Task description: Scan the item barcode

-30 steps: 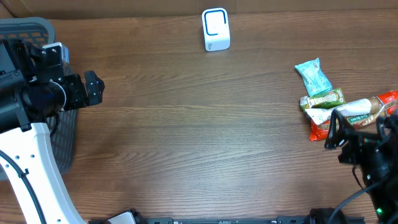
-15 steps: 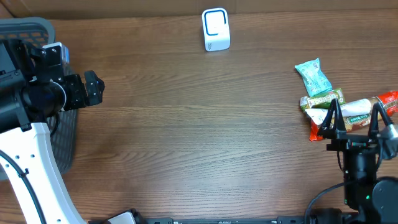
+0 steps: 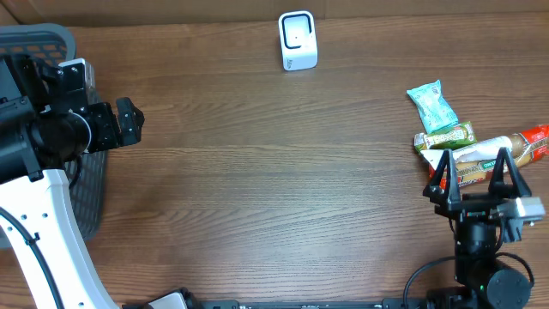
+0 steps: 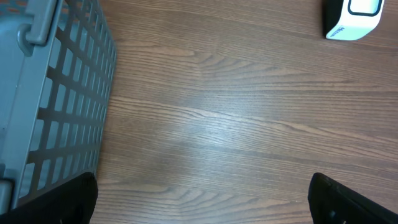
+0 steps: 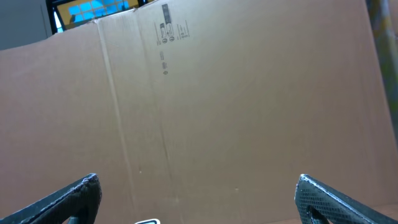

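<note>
A pile of snack packets lies at the table's right: a teal packet (image 3: 431,106), a green bar (image 3: 446,137), a white-and-brown packet (image 3: 480,153) and a red one (image 3: 538,140). The white barcode scanner (image 3: 298,40) stands at the far middle; it also shows in the left wrist view's top right corner (image 4: 352,18). My right gripper (image 3: 473,163) is open and empty, its fingers straddling the near side of the pile from above; its camera looks level at a cardboard wall (image 5: 236,93). My left gripper (image 3: 130,123) hangs open and empty over bare wood at the far left.
A grey slatted basket (image 3: 43,39) sits at the left edge, right beside the left gripper (image 4: 202,208), and fills the left of that wrist view (image 4: 50,93). A brown cardboard wall backs the table's far edge.
The right arm has turned its wrist and shifted only slightly to the left, and its open fingers still stand over the near side of the snack pile. The left arm has not moved.
</note>
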